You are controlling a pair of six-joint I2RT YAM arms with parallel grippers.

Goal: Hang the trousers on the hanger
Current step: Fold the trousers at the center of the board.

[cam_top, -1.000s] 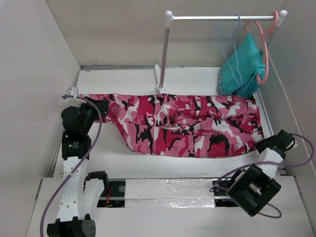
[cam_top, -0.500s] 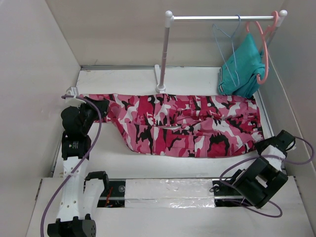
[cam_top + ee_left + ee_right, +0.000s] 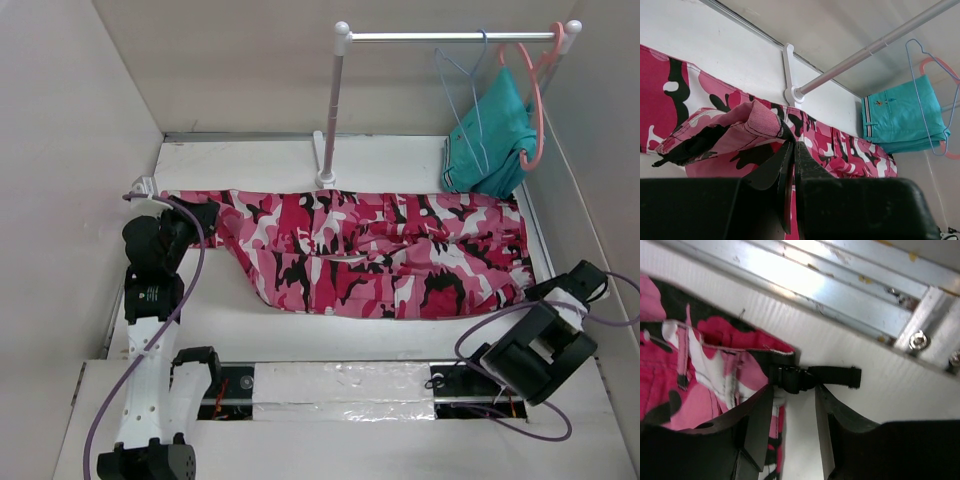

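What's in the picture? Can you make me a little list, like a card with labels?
Trousers: pink, red, white and black camouflage fabric trousers, lying on the white table
Left gripper: shut, pinching one trouser end
Right gripper: open, by the black plastic buckle at the other end
Hanger: thin light-blue wire hanger, bare, on the silver rail
Beside it: teal garment on a salmon-pink plastic hanger

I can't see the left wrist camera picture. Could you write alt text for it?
Black jaws, shut, pinch a raised fold of camouflage trousers lying on a white table. Behind, a rail holds a blue wire hanger and a folded teal garment.
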